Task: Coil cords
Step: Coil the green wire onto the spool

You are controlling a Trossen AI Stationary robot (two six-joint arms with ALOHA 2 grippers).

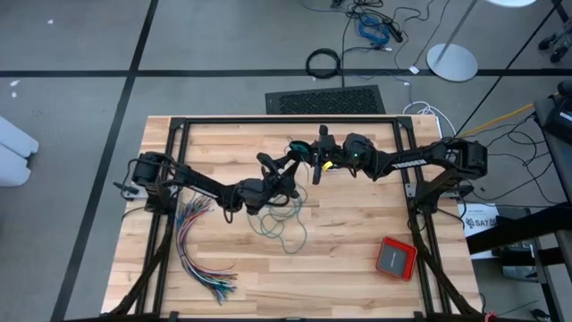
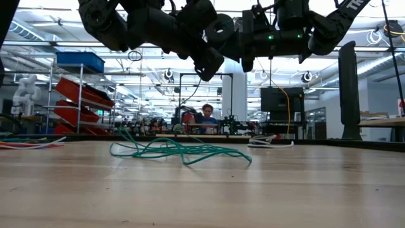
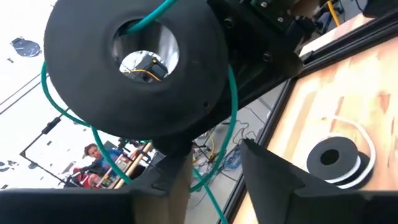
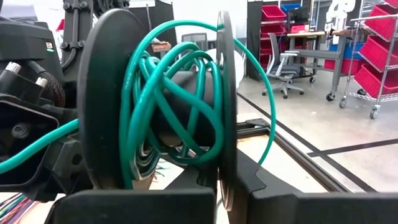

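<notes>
The thin teal-green cord (image 4: pixel 163 106) is partly wound in loose, crossing loops around the hub of a black round plastic spool (image 4: pixel 115 99), held above the middle of the wooden slat table (image 1: pixel 349 241). The rest of it trails down to a slack tangle on the boards (image 2: pixel 180 151), left of centre in the low view.

The right gripper (image 1: pixel 319 161) reaches in from the right of the high view, fingers pressed together on the spool's edge. The left gripper (image 1: pixel 279 172) comes from the left and meets it at the upper centre, fingers (image 3: pixel 280 180) spread apart just beside the spool. A second black spool with a white cord (image 3: pixel 336 159) lies flat on the table.
</notes>
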